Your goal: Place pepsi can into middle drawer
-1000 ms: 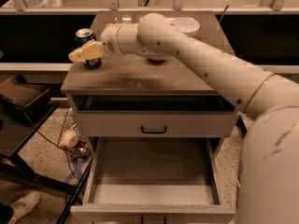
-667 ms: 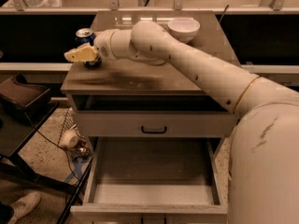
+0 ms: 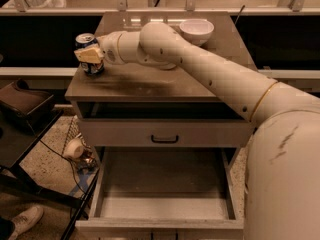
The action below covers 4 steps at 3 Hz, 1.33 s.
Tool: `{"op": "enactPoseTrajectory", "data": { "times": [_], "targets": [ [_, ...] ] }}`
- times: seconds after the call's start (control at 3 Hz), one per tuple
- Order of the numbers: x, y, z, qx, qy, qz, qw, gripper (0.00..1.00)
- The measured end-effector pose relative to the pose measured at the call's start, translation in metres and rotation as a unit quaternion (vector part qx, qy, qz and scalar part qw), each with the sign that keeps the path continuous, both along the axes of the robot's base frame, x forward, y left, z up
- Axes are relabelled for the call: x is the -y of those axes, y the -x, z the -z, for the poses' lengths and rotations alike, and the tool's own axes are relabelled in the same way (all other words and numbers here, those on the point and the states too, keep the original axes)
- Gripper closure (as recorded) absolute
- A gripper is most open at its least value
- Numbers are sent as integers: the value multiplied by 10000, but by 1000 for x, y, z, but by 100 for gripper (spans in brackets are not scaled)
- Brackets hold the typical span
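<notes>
The pepsi can (image 3: 86, 40), dark blue with a silver top, stands upright on the far left of the cabinet top (image 3: 150, 84). My gripper (image 3: 90, 55) is at the can, its yellowish tip lying across the can's front at mid-height, with my white arm reaching in from the right. The lower part of the can shows below the gripper, resting on the top. The middle drawer (image 3: 165, 181) is pulled out below, wide and pale grey, and its floor is bare.
A white bowl (image 3: 196, 30) sits at the back right of the cabinet top. A closed drawer front with a black handle (image 3: 165, 139) is above the open drawer. A dark chair (image 3: 22, 104) and floor clutter (image 3: 75, 148) stand to the left.
My gripper has moved left along the cabinet top and now sits against the can's front. The can has moved slightly left and the drawer has not moved.
</notes>
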<state>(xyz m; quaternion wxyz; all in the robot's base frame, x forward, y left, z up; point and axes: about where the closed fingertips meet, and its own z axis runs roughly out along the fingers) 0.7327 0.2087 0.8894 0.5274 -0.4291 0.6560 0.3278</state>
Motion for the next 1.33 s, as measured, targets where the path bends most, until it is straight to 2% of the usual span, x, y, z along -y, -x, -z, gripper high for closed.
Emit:
{"op": "enactPoseTrajectory", "data": {
  "times": [0.33, 0.67, 1.0, 1.33],
  "targets": [
    [-2, 1, 1, -5, -1, -18, 10000, 93],
    [8, 19, -18, 96, 86, -53, 9999, 100],
    [31, 99, -75, 346, -64, 2, 9994, 100],
    [25, 184, -66, 289, -72, -307, 9991, 100]
  ]
}}
